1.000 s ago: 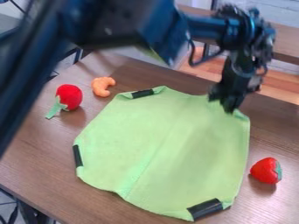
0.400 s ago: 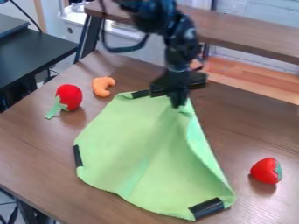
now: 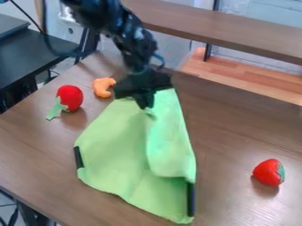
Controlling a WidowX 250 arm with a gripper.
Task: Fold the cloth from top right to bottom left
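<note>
The gripper hangs over the upper part of the green cloth, shut on the cloth's top right corner. That corner is pulled left, and a flap of cloth drapes down from the gripper over the middle, with its lower edge lying on the cloth's right part. The cloth's left and lower left parts lie flat on the table. A black strip shows at the left edge and another at the lower right edge. The cloth's top left edge is hidden behind the gripper.
On the brown table, a red toy with a green end and an orange curved toy lie left of the gripper. A toy strawberry sits at the right.
My gripper has moved left with the cloth's top right corner. The cloth's right side has lifted and folded over leftward, and the lower right strip has turned and shifted left.
</note>
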